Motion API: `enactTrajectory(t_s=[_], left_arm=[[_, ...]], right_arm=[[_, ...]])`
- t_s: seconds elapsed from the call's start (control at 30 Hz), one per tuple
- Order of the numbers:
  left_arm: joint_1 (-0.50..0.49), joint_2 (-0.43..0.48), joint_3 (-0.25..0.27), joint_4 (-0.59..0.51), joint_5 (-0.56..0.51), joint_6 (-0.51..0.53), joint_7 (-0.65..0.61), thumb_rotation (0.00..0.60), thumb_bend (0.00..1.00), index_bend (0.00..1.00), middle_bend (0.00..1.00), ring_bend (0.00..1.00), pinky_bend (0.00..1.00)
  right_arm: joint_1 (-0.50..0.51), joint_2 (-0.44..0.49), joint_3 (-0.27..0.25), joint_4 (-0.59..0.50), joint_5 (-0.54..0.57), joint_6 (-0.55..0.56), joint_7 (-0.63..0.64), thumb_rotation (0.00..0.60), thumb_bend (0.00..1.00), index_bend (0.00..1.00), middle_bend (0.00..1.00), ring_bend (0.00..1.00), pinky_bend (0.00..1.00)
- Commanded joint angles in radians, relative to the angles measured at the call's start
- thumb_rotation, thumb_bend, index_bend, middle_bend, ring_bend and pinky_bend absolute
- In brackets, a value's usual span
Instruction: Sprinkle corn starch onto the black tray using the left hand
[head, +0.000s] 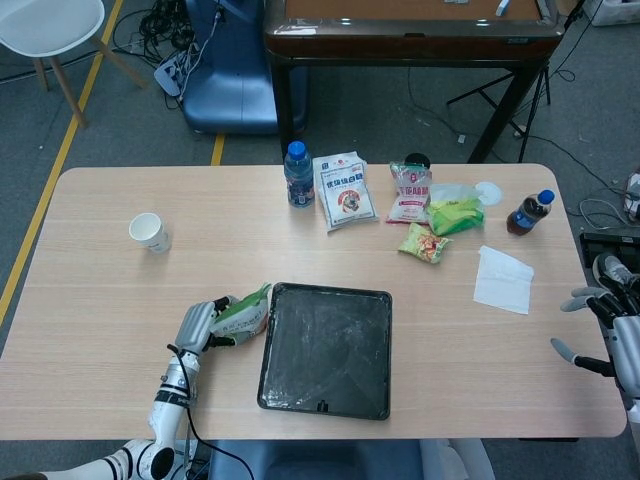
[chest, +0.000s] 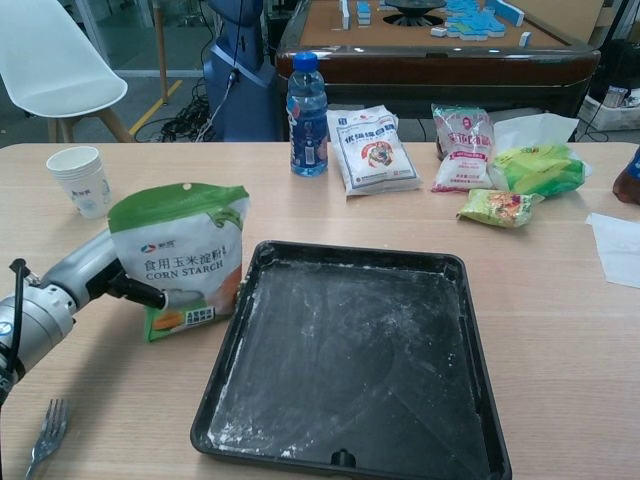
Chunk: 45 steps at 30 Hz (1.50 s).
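Observation:
The corn starch bag, green and white, stands nearly upright just left of the black tray; the head view shows the bag at the tray's upper left corner. My left hand grips the bag from its left side and back, and appears in the head view as the left hand. White powder dusts the tray floor. My right hand hovers at the table's right edge, fingers spread, holding nothing.
A paper cup stands at the far left. A water bottle, several food packets and a green bag line the far side. A fork lies near the front left. A napkin and a dark bottle sit right.

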Motion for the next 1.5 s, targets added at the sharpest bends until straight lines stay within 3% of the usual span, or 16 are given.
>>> enactTrajectory(t_s=[0.03, 0.47, 0.73, 1.03, 1.5], left_arm=[[-0.018, -0.002, 0.011, 0.044, 0.04, 0.004, -0.071, 0.6, 0.2, 0.49, 0.52, 0.53, 0.54], [-0.067, 0.036, 0.075, 0.162, 0.188, 0.089, -0.271, 0.6, 0.32, 0.55, 0.63, 0.62, 0.6], [-0.123, 0.128, 0.117, 0.15, 0.313, 0.186, -0.309, 0.6, 0.33, 0.54, 0.63, 0.62, 0.61], [-0.229, 0.223, 0.173, 0.065, 0.469, 0.22, -0.119, 0.6, 0.34, 0.54, 0.63, 0.62, 0.6], [-0.298, 0.26, 0.184, -0.037, 0.536, 0.131, 0.449, 0.6, 0.35, 0.52, 0.63, 0.62, 0.6]], right_arm=[[0.001, 0.0, 0.001, -0.002, 0.0, 0.0, -0.003, 0.6, 0.14, 0.44, 0.34, 0.15, 0.18], [-0.001, 0.0, 0.005, -0.016, -0.006, 0.008, -0.013, 0.6, 0.14, 0.44, 0.34, 0.15, 0.18], [-0.006, 0.0, 0.005, -0.023, -0.013, 0.019, -0.017, 0.6, 0.14, 0.44, 0.34, 0.15, 0.18], [-0.005, -0.006, 0.005, -0.025, -0.02, 0.023, -0.019, 0.6, 0.14, 0.44, 0.34, 0.15, 0.18], [-0.009, -0.02, 0.003, -0.006, -0.021, 0.023, 0.0, 0.6, 0.14, 0.44, 0.34, 0.15, 0.18]])
